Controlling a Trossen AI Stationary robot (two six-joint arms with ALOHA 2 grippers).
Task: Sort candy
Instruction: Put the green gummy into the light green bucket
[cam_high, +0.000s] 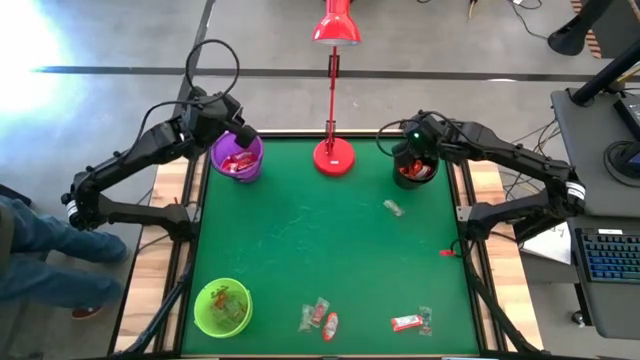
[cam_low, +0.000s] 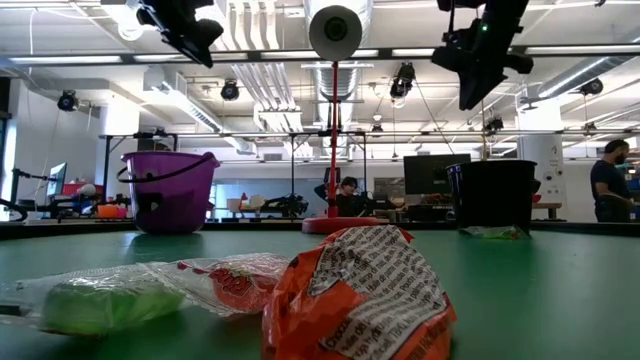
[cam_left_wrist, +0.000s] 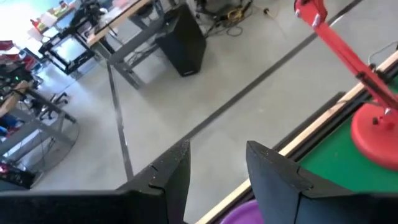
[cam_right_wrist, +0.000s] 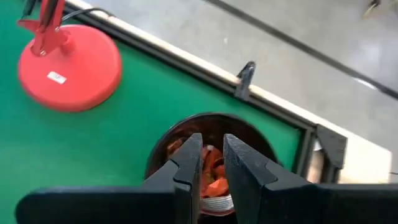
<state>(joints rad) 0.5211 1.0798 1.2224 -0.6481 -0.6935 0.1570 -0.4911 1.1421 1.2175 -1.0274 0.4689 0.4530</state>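
Green table (cam_high: 300, 240): candy (cam_high: 318, 317) near front, far from grippers.

Green bench (cam_high: 300, 230), and a red lamp (cam_high: 333, 155) stands at twelve o'clock on its far edge. Purple bucket (cam_high: 238, 160) sits at eleven, black cup (cam_high: 414, 170) at one, lime cup (cam_high: 222, 307) down at seven. A person's jeans (cam_high: 30, 240) show off at nine, beside the bench.

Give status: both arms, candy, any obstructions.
Left gripper open above purple bucket, nothing held. Right gripper over black cup, narrow gap, nothing seen held. Loose candy remains at near edge. Nothing blocking.
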